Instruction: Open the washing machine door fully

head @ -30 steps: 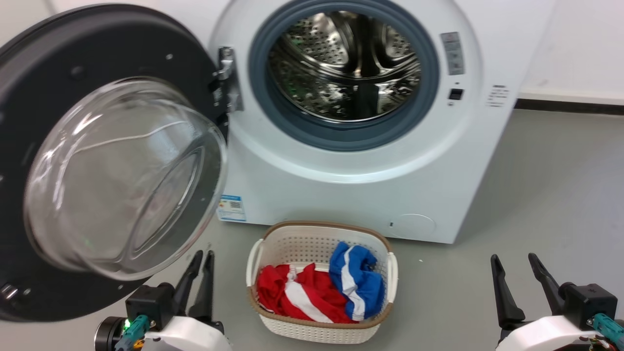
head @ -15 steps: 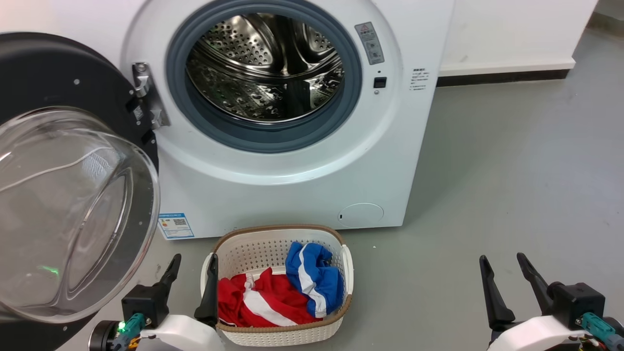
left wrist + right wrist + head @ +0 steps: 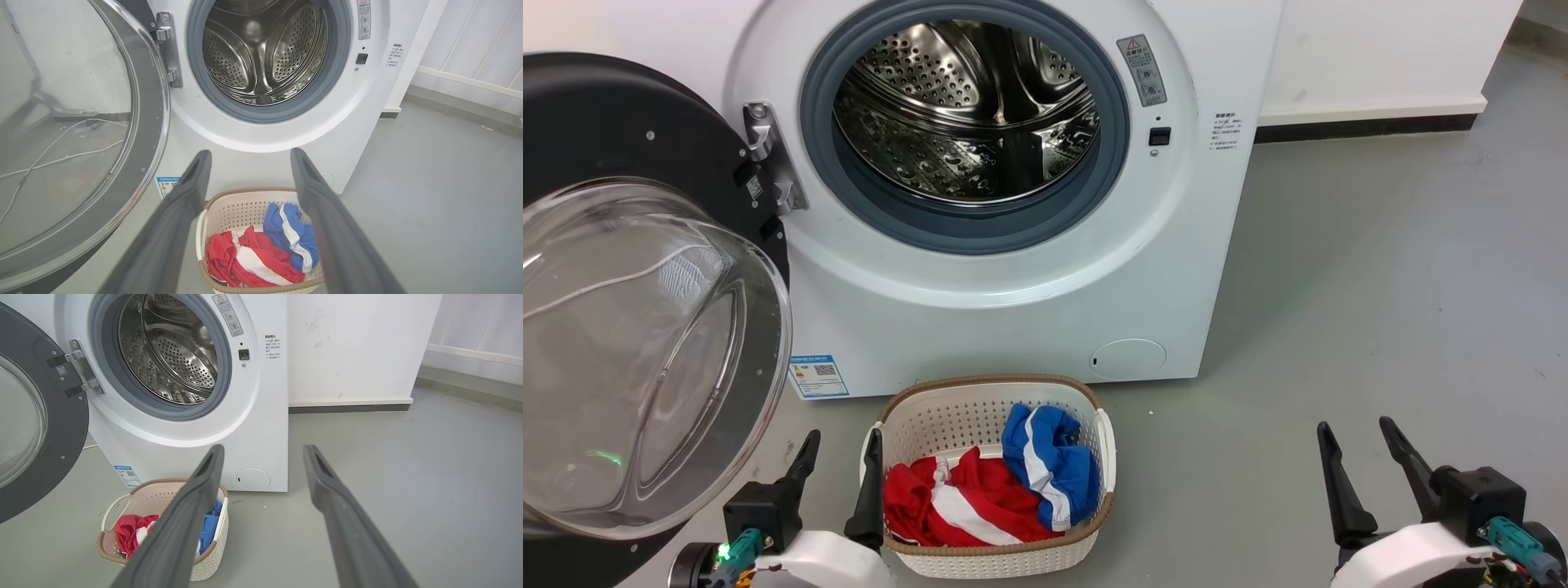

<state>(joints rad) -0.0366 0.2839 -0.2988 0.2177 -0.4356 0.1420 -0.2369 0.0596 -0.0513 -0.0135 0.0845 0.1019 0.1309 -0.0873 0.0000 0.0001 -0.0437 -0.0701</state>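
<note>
The washing machine door [image 3: 613,106] is a round black disc with a bulging clear glass bowl [image 3: 645,351]. It stands swung wide to the left on its metal hinge [image 3: 768,163], clear of the steel drum opening [image 3: 964,114]. The door [image 3: 151,106] also fills the left of the left wrist view and the door [image 3: 61,428] lies at the left edge of the right wrist view. My left gripper [image 3: 843,441] is open, low at the bottom left, beside the glass bowl and touching nothing. My right gripper [image 3: 1354,429] is open over bare floor at the bottom right.
A white plastic laundry basket [image 3: 980,408] holding red and blue clothes stands on the grey floor right in front of the machine, next to my left gripper. The white machine body [image 3: 1045,327] fills the middle. A wall with a dark skirting [image 3: 1364,126] runs behind on the right.
The head camera swung right a second ago, shifting the whole scene left. My left gripper went from nearly shut to open. In the last half second both grippers barely moved.
</note>
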